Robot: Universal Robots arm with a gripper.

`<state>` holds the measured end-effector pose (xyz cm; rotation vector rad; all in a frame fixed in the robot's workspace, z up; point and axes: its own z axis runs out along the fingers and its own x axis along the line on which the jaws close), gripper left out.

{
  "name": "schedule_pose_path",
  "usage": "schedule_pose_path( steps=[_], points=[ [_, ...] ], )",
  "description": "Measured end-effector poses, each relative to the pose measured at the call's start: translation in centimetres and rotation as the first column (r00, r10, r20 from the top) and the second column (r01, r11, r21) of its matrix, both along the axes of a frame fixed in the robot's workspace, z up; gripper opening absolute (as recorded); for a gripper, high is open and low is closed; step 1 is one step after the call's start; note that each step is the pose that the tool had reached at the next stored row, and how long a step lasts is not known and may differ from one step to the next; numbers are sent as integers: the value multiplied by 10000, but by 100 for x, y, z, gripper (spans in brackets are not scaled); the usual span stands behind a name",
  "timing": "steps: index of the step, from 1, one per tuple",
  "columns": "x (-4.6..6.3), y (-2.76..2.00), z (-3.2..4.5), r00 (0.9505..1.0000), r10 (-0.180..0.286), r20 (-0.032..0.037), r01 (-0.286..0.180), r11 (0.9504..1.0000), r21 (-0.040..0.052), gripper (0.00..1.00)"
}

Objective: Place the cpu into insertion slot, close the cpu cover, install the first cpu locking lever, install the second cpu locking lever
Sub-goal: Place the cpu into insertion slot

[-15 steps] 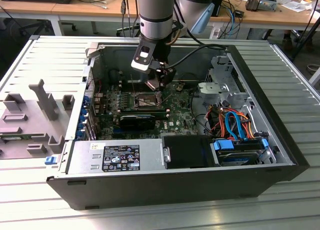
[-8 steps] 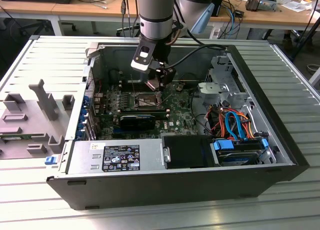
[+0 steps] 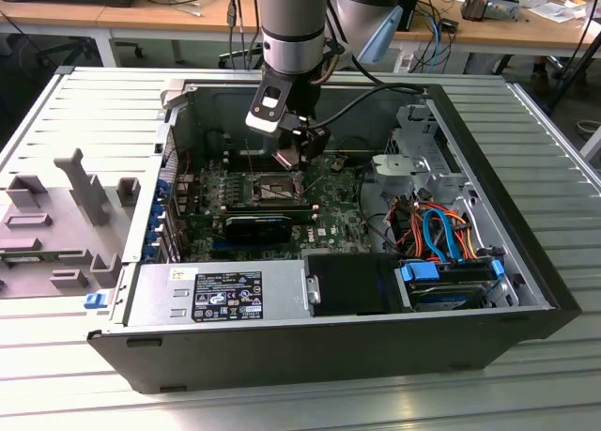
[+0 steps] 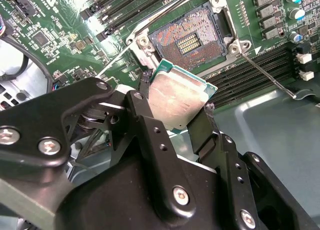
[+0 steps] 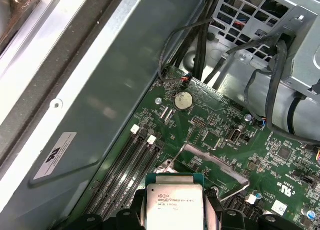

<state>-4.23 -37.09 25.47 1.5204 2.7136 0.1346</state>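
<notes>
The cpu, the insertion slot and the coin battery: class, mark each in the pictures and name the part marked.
cpu [image 4: 179, 100]: second wrist view, middle of its silver metal top.
insertion slot [image 4: 189, 39]: second wrist view, centre of its contact field.
coin battery [image 5: 183, 100]: first wrist view, middle of its round face.

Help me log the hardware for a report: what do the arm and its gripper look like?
The arm is a silver-grey cylinder with black bands and a light blue joint cap. A white-and-black box sits at the wrist, and a black cable trails from it. The gripper is matt black, with linked, angular fingers studded with silver screws.
</notes>
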Motion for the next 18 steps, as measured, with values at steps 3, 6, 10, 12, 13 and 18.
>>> schedule_pose_path(
  steps=[3,6,10,12,13,18],
  points=[
    [0,0,-1,10000,-18,1,18,10000,1,55],
    [0,0,-1,10000,-39,0,39,10000,0,55],
    [0,0,-1,10000,-67,0,67,10000,0,55],
    [0,0,-1,10000,-80,0,80,10000,0,55],
    [0,0,-1,10000,-86,0,86,10000,0,55],
    [0,0,-2,9999,-127,0,127,9999,0,55]
  ],
)
